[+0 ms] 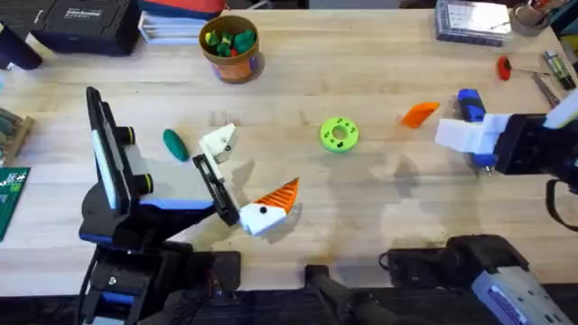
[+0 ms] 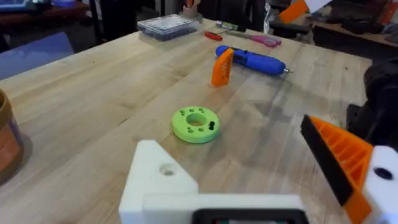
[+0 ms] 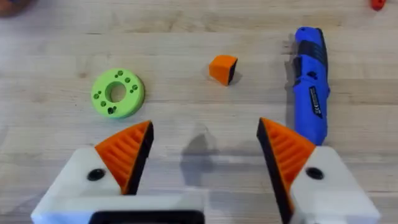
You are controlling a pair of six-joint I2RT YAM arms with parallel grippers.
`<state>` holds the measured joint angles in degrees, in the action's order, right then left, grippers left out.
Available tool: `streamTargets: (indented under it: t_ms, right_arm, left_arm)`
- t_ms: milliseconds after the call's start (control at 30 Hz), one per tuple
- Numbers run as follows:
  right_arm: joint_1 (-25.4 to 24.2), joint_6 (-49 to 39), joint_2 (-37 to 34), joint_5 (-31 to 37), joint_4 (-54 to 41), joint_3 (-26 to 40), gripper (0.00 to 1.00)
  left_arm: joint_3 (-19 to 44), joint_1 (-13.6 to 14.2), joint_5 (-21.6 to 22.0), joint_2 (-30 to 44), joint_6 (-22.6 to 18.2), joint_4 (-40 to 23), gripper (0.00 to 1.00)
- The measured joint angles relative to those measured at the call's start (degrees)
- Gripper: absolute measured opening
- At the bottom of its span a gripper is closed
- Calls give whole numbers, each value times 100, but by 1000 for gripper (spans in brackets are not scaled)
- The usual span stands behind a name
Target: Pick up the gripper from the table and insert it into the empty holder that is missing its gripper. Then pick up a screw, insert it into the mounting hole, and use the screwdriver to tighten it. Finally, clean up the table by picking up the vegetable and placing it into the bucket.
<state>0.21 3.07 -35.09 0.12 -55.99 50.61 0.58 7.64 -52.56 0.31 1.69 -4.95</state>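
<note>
Right gripper (image 3: pixel 202 165), jaws spread, should centre over the gripper (image 1: pixel 419 114) left of the screwdriver (image 1: pixel 473 122) before closing.

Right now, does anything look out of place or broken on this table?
Yes. The left hand has one bare white holder with no orange pad, while a loose orange finger piece stands on the table beside the blue screwdriver.

bright, even overhead light | soft shadows | near fingers (image 2: pixel 348 155) blurred
</note>
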Motion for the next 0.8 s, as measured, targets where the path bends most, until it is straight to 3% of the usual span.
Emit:
streamTargets:
  t_ms: [600, 800]
  right_arm:
    - [0, -398, 0, 496, -700, 2, 994]
    - [0, -414, 0, 217, -607, 2, 994]
  left_arm:
    - [0, 0, -20, -1, 0, -2, 985]
    - [0, 0, -20, 0, 0, -2, 985]
